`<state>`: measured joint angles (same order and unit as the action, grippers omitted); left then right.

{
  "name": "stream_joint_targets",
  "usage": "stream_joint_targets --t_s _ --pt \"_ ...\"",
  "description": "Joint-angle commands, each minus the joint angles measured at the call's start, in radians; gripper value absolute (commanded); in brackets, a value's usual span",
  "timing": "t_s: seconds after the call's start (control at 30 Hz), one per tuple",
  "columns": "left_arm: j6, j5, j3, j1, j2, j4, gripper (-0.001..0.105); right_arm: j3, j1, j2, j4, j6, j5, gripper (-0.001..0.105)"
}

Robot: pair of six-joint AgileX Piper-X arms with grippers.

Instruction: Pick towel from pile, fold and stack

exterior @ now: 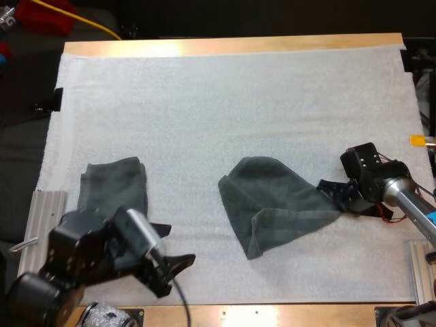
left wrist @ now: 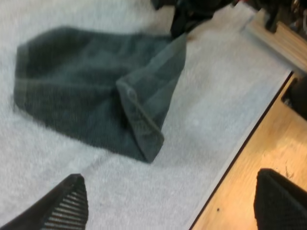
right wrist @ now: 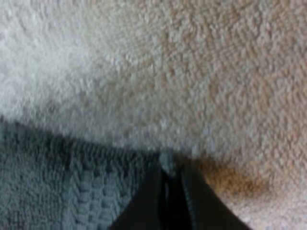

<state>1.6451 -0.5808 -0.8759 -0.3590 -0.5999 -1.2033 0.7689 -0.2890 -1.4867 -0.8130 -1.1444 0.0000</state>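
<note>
A crumpled dark grey-green towel [exterior: 272, 197] lies in the middle of the white mat [exterior: 225, 102], one flap turned over at its front. My right gripper [exterior: 332, 195] is at its right corner, and in the right wrist view its fingers [right wrist: 144, 201] pinch the towel's [right wrist: 57, 191] edge down on the mat. A folded towel [exterior: 112, 184] rests at the left. My left gripper [exterior: 170, 272] hovers open over the mat's front edge, short of the crumpled towel [left wrist: 86, 91]. The left wrist view has the right gripper [left wrist: 184, 19] at the towel's far corner.
Metal rails sit at the front left [exterior: 41, 225] and front right [exterior: 422, 269] of the table. The wooden table edge [left wrist: 259, 153] runs just past the mat under my left gripper. The mat's far half is bare.
</note>
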Motion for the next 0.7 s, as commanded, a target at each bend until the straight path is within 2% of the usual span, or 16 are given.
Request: stream_joint_targets --t_s 0.0,0.13,0.2,0.57,0.67 --pt "-0.006 0.005 -0.001 -0.003 -0.032 0.005 0.069 0.005 0.007 0.001 -0.012 -0.011 0.000 0.000" --pt "-0.006 -0.066 -0.001 -0.014 -0.134 0.019 0.069 0.005 0.007 0.001 -0.012 -0.026 0.000 0.000" --pt "0.007 -0.069 -0.001 -0.050 -0.191 0.057 0.069 0.005 0.007 0.001 -0.012 -0.044 0.000 0.000" --pt "0.166 0.155 -0.001 -0.327 -0.429 0.273 0.069 0.005 0.007 0.001 -0.009 -0.049 0.000 0.000" --pt "0.197 0.173 -0.001 -0.362 -0.508 0.325 0.069 0.005 0.007 0.001 -0.009 -0.056 0.000 0.000"
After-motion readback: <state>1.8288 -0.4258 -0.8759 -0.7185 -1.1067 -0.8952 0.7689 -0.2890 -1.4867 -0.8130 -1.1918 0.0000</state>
